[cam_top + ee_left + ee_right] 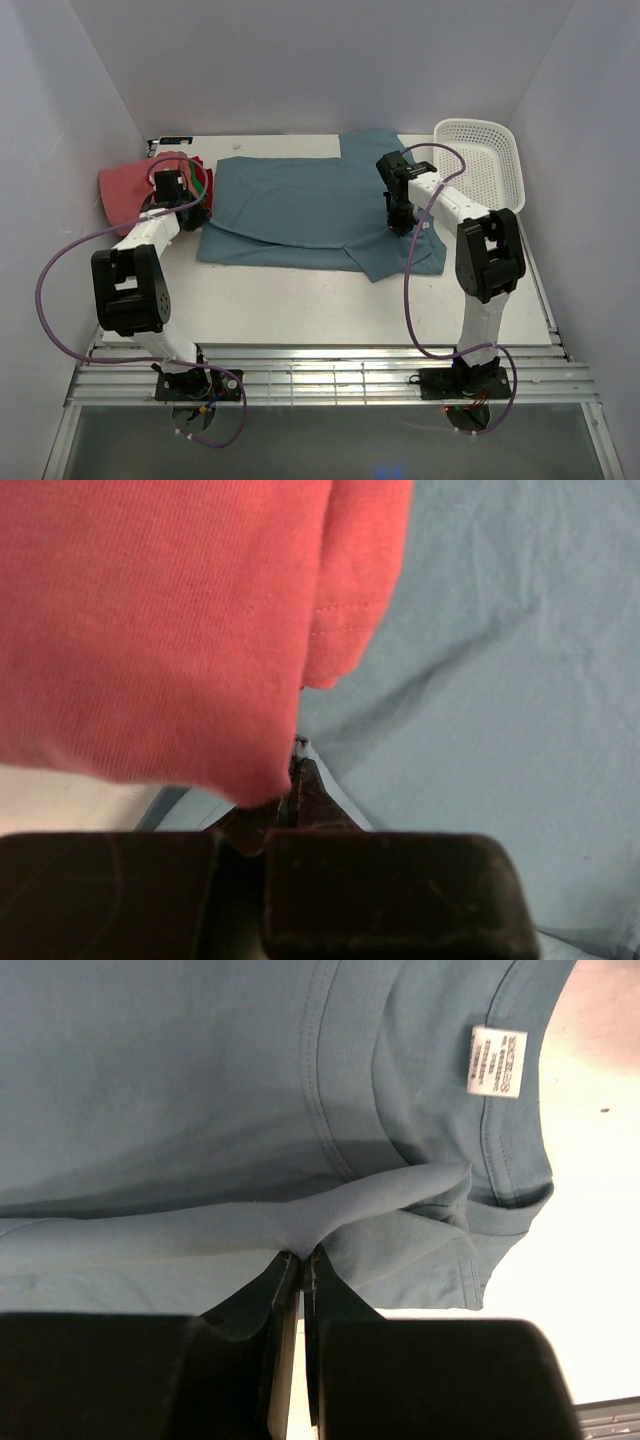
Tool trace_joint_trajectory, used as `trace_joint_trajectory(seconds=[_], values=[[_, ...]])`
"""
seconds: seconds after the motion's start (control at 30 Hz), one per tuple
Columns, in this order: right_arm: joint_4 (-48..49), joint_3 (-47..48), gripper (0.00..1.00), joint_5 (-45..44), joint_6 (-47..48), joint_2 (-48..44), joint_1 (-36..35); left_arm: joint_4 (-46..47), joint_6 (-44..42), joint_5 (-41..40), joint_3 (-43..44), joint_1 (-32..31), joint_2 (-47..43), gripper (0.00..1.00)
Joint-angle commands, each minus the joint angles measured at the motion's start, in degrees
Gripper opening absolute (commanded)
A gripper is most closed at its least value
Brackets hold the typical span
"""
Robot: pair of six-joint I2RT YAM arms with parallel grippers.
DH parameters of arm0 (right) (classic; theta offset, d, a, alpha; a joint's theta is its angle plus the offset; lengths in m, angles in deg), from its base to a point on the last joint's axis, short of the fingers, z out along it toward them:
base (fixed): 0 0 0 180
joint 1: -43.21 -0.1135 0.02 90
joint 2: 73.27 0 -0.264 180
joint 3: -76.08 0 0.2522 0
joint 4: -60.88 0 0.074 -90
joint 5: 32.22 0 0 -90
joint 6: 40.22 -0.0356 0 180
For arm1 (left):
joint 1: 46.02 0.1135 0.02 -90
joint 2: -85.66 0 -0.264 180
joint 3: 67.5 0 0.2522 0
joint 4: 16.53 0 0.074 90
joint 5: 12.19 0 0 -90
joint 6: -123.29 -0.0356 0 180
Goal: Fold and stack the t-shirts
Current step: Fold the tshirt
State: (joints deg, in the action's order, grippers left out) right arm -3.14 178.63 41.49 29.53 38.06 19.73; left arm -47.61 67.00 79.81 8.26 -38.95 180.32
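— Teal-blue t-shirt (300, 205), seen from above: where is it?
— Spread flat on the table (300, 300). The folded salmon-pink t-shirt (125, 190) lies at its left edge, and the white basket (490, 150) sits off its far right corner. The left gripper (195, 215) is at its left hem and the right gripper (400, 225) on its right side.
— Left wrist?
— Jaws pressed together. They seem to nip the teal hem, though pink cloth hides part.
— Right wrist?
— Pincer clamped on a raised teal fold, near the collar's white label (497, 1060).
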Motion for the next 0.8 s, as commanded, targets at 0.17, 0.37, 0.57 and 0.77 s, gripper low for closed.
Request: trace_joint_trajectory(seconds=[0.17,0.37,0.57,0.77], values=[[-2.5,6.7,0.08,-0.6,2.1,3.6,1.2,2.6,1.0,-1.1,4.2,0.3,3.1,0.0],[-3.3,9.5,0.08,-0.5,2.8,6.2,2.1,3.4,2.0,-2.9,6.5,0.3,5.8,0.0],[-3.9,11.8,0.08,-0.8,3.6,9.0,2.8,3.5,2.6,-3.9,9.4,0.4,9.6,0.0],[-4.1,13.9,0.34,-1.3,3.9,10.7,3.4,2.2,1.3,-2.1,12.7,0.3,12.3,0.21]])
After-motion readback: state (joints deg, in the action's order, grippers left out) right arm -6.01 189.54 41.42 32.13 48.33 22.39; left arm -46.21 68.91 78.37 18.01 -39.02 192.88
